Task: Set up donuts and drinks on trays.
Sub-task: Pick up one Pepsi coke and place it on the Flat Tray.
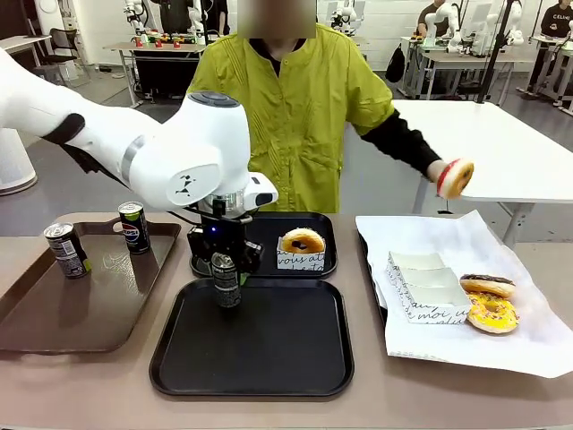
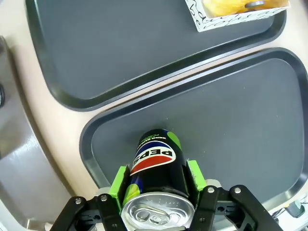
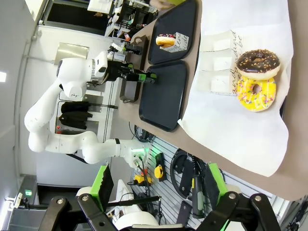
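Tan table (image 1: 448, 394) holds it all, in an open lab room with more white tables behind. My landmark is the near black tray (image 1: 269, 358). Left of it is the brown tray (image 1: 98, 305) with two spare cans (image 1: 67, 249), both upright. Just behind it is the second black tray (image 1: 264, 231) with a sleeved donut (image 1: 302, 242). Right of it is white paper (image 1: 421, 235) with a chocolate donut (image 1: 487, 286) and a yellow donut (image 1: 491, 312).

My left gripper (image 2: 156, 180) is clamped on the held can (image 2: 156, 159) over the near tray's far-left corner. Its long axis is vertical, silver top pointing up; can't tell if its base touches. Right gripper (image 3: 159, 185) has its fingers spread, nothing between them. The person's hand (image 1: 439, 172) holds a red-glazed donut (image 1: 457, 177) up beyond the paper.
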Controlling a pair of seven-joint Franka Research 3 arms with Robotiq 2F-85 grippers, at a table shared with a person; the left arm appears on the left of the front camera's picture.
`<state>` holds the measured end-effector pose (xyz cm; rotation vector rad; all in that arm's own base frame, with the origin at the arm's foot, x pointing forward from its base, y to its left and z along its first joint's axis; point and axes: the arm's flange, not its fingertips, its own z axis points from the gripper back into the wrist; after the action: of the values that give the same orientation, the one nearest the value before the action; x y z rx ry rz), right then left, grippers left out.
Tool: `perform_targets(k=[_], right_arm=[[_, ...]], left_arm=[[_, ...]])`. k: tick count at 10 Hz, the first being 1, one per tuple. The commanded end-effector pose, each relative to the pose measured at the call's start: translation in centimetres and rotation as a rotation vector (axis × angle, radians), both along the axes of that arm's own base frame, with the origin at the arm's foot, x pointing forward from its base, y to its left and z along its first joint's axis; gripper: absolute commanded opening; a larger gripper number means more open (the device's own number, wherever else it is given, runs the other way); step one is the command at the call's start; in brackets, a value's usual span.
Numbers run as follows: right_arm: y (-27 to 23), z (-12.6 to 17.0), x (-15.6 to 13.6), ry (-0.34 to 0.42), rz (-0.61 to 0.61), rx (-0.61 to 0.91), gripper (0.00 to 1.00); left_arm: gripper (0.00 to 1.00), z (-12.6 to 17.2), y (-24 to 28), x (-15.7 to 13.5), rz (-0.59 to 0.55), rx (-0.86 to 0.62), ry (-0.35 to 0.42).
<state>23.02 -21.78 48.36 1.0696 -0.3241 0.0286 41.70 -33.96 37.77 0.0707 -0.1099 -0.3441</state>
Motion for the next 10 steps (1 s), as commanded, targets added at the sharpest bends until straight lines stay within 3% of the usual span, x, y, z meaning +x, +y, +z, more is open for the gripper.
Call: perform_targets(k=[1,3,6,7,8,9,10], right_arm=[[0.2,0.1,0.0,-0.008,-0.001,0.007,1.0],[0.2,0.1,0.0,-0.008,-0.001,0.007,1.0],[0.2,0.1,0.0,-0.008,-0.001,0.007,1.0],[0.2,0.1,0.0,-0.008,-0.001,0.007,1.0],[0.2,0.1,0.0,-0.008,-0.001,0.007,1.0],[0.2,0.1,0.0,-0.008,-0.001,0.007,1.0],[0.2,0.1,0.0,-0.008,-0.001,0.007,1.0]], left_arm=[[0.59,-0.5,-0.9,1.3,0.01,0.003,-0.022],[0.59,-0.3,0.1,0.9,0.054,0.018,-0.055],[0.59,5.4,1.9,-1.9,0.04,0.0,-0.037],[0.59,5.9,2.3,-2.0,0.051,0.003,-0.031],[0.59,6.4,2.7,-2.4,0.065,0.013,0.035],[0.59,5.1,1.4,-1.1,0.045,0.002,-0.039],[0.59,5.1,1.4,-1.1,0.045,0.002,-0.039]])
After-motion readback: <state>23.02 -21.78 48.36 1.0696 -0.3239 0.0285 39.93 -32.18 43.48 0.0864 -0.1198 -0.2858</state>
